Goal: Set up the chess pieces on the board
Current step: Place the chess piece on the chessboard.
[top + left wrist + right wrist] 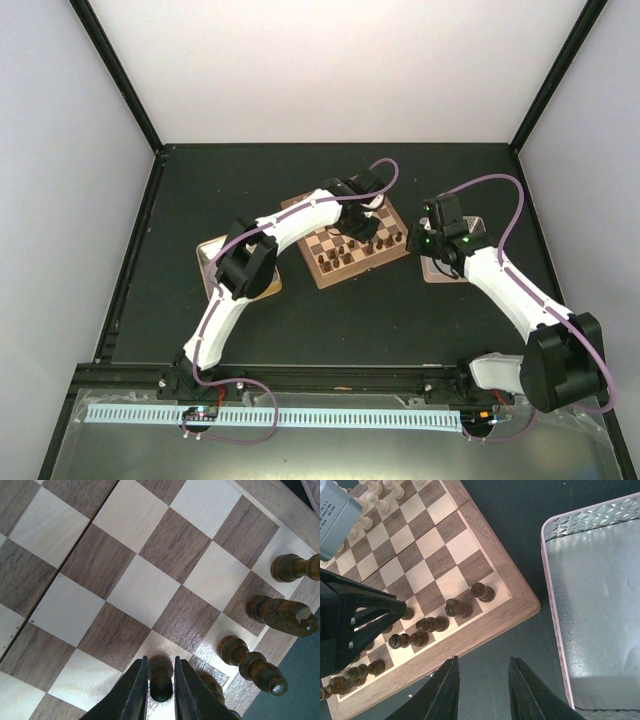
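Note:
The board (340, 268) lies mid-table, turned diagonally. In the left wrist view my left gripper (160, 663) is closed around a dark-brown pawn (161, 680) that stands on a light square near the board's edge (272, 642). Four more dark pieces (282, 616) stand in the edge row to its right. In the right wrist view the dark pieces (457, 608) line the near side of the board (485, 625). My right gripper (482, 666) is open and empty over the dark table just off the board's corner. From above, the left gripper (362, 230) is over the board and the right gripper (432, 242) is beside it.
Pale cream chessmen (375, 500) stand on the board's far side. A metal tin (600, 605) lies right of the board, close to my right gripper. Another tin (210, 252) lies left of the board, partly under the left arm.

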{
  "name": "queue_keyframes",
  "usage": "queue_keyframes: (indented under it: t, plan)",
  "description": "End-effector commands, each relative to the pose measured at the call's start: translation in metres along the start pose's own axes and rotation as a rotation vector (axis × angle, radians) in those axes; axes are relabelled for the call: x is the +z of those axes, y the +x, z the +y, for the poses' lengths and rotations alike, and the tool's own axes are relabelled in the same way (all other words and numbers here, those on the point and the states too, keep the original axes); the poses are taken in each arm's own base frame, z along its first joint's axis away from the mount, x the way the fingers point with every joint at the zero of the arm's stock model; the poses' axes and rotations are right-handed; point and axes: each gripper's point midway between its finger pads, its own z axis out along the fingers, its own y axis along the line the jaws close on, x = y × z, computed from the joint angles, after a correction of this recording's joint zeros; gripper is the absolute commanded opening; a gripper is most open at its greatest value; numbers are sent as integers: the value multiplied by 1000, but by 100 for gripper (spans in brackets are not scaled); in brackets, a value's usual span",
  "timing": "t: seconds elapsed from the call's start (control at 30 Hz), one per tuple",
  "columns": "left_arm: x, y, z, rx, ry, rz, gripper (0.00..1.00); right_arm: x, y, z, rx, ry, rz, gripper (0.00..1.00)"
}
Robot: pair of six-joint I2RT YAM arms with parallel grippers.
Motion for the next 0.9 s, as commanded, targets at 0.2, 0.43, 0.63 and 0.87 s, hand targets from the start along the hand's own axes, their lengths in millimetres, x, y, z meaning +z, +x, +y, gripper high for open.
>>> queue_keyframes:
  t: [0.2,0.43,0.63,0.87]
  plan:
    - [-3,-9,-3,-10,27,0,30,-2,-9,1,-8,0,-24,28]
    - [-48,-36,5,-43,1,-121,31,-5,-12,3,-6,-8,-30,28]
    - [-99,-30,44,-131,-107,-213,35,-9,-18,10,-20,-27,-37,28]
    - [-150,48,111,-301,-275,-210,48,-11,-32,28,-46,-74,-24,29]
